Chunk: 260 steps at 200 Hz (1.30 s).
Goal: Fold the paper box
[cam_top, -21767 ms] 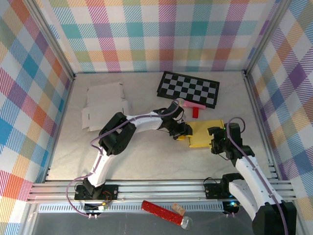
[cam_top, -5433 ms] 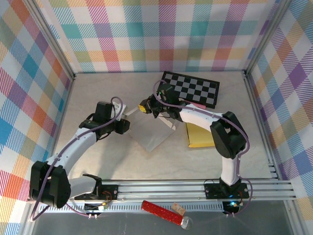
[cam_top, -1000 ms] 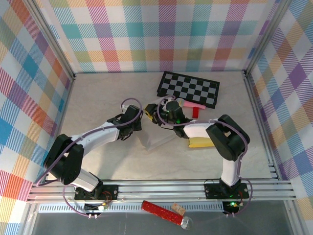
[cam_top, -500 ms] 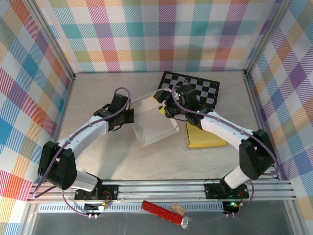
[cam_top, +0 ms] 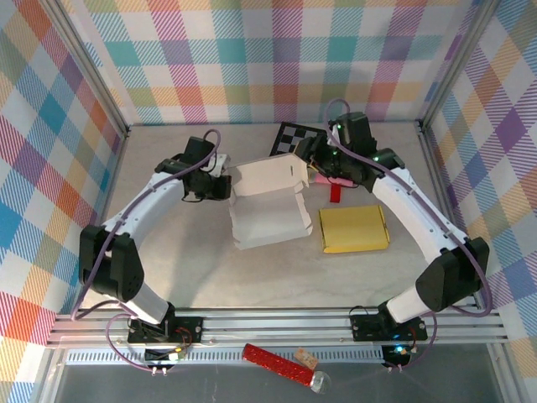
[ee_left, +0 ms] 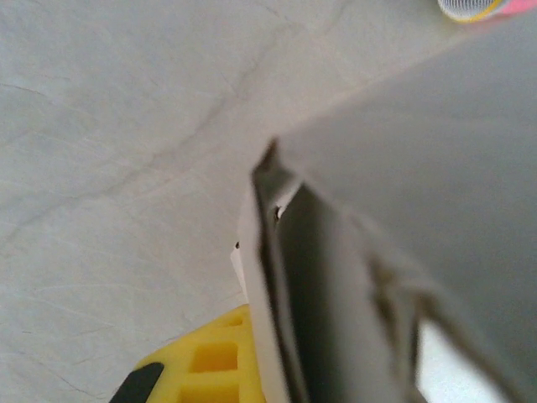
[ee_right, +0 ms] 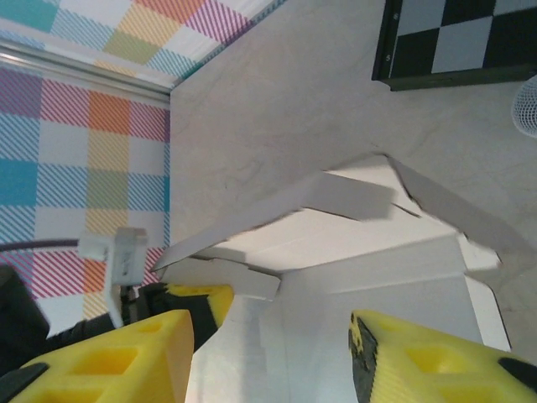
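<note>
Left gripper (cam_top: 216, 186): one; I see it pinched shut on the left flap of the paper box.
Paper box (cam_top: 267, 206): one, white, part-folded, mid-tabletop.
Right gripper (ee_right: 270, 327): one; jaws apart at the box's far right corner.
Checkerboard (cam_top: 289, 134): one, far edge.
Yellow packet (cam_top: 354, 228): one, right of box.

The paper box (cam_top: 267, 214), flat at the far left of the counter (cam_top: 168, 252) at first, now sits mid-counter with its rear panel standing up. The left arm's fingers (ee_left: 201, 369), earlier by the yellow box (cam_top: 354, 228), now pinch the paper box's left edge. The right arm's fingers (ee_right: 126, 353), a second ago low over the middle, have swung back over the checkerboard (cam_top: 289, 134) and stand apart.
</note>
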Available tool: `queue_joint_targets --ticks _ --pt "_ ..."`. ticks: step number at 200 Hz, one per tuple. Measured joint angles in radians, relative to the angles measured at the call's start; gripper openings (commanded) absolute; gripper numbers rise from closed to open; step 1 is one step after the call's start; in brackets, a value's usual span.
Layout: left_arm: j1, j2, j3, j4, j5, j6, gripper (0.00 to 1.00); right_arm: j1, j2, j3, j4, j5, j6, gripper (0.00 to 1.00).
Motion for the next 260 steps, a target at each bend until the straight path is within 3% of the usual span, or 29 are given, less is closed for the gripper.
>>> queue_joint_targets --ticks 94,170,260 --pt "0.000 0.019 0.010 -0.083 0.068 0.010 0.00 0.000 0.200 0.127 -0.123 0.011 -0.111 0.52" --pt "0.000 0.019 0.010 -0.095 0.079 0.010 0.00 0.000 0.244 0.169 -0.146 0.016 -0.170 0.52" --pt "0.000 0.019 0.015 -0.095 0.089 0.010 0.00 0.008 0.284 0.185 -0.145 -0.079 -0.186 0.51"
